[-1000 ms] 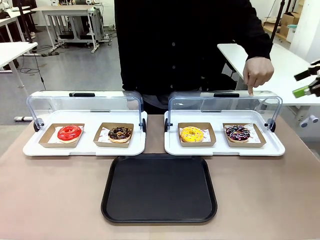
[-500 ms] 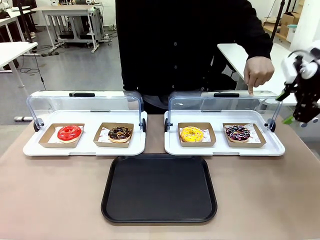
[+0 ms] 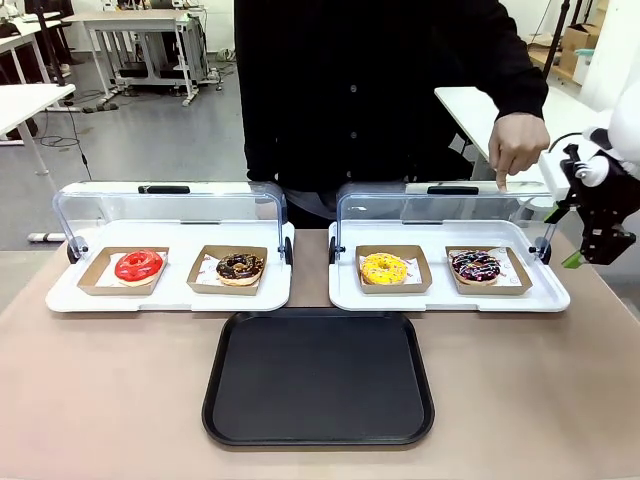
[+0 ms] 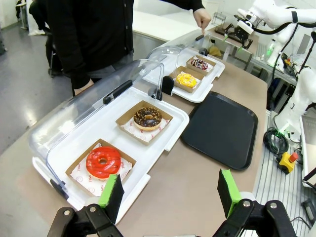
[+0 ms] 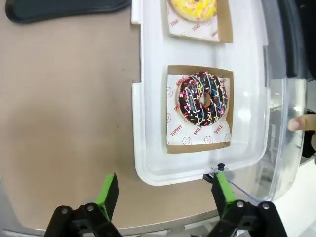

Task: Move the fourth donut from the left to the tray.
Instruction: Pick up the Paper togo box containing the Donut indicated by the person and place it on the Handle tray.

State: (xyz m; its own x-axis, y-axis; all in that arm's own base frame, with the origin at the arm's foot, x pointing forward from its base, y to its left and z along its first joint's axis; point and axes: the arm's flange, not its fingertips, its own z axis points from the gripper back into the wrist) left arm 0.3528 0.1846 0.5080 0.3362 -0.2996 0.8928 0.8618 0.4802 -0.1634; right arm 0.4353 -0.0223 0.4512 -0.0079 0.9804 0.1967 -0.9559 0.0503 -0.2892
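Lying flat, hole upward: donut [image 5: 189, 101]

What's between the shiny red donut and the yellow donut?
Front view: a chocolate ring donut with yellowish sprinkles, in its brown cardboard holder.

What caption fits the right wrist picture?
Open right tool looks down at the drizzled chocolate donut in its cardboard holder.

My left gripper [image 4: 169, 193] is all black link bars, with round silver screws [image 4: 242, 203] at the joints just below the fingers [image 4: 112, 195] and bright green pads [image 4: 226, 189] on the inner faces. My right gripper [image 5: 165, 191] is the same: black, green-tipped. Behind its fingers the right arm [image 3: 628, 125] is smooth white, with a thin dark cable [image 3: 566, 140] looping off the wrist.
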